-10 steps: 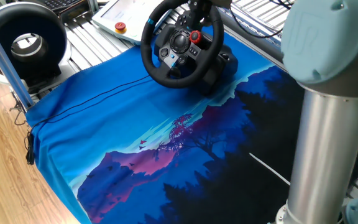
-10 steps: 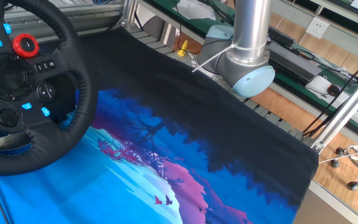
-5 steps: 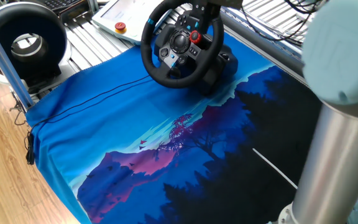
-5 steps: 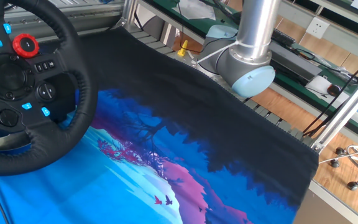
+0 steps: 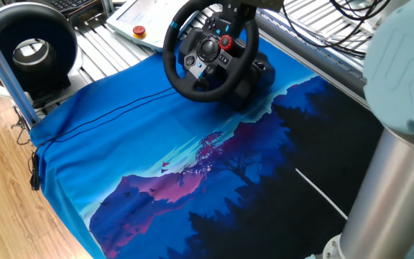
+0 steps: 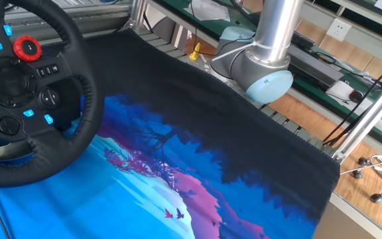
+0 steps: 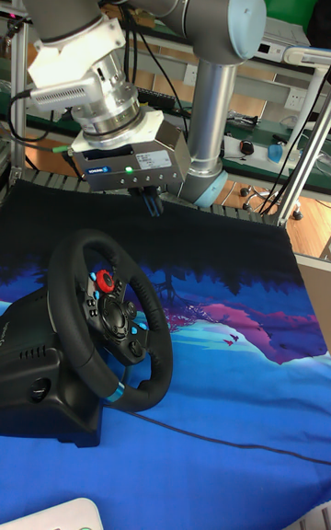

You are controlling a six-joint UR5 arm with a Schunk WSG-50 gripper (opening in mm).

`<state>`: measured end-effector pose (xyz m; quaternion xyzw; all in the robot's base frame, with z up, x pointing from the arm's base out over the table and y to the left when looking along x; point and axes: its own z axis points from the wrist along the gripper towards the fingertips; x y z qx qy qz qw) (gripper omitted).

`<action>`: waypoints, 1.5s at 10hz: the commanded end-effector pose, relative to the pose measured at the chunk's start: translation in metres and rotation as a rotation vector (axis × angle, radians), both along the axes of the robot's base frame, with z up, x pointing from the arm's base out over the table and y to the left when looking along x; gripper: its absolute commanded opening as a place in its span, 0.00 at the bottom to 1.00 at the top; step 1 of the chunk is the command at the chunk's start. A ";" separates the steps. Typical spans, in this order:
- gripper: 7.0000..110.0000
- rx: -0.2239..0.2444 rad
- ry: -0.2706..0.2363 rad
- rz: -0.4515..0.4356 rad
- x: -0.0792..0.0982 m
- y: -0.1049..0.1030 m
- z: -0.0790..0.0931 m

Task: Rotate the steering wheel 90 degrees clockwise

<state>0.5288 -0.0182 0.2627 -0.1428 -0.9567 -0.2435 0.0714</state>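
On the blue cloth (image 5: pixel 121 144), steering wheel (image 7: pixel 110 328) stripe sits bottom; claw (image 7: pixel 150 205) above, seemingly clenched.

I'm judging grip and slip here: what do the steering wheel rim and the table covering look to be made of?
Steering wheel: rim looks like black padded leather or leatherette, matte, with visible stitching and fine grain. Cloth: apparently printed fabric, soft, since it creases and drapes over the table edge.
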 end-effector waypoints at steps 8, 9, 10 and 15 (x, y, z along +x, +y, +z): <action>0.00 -0.112 -0.047 -0.038 0.042 -0.092 -0.017; 0.00 -0.120 -0.061 -0.034 0.044 -0.099 -0.023; 0.00 -0.108 -0.064 -0.048 0.048 -0.094 -0.021; 0.00 -0.106 0.051 -0.078 -0.008 -0.081 -0.001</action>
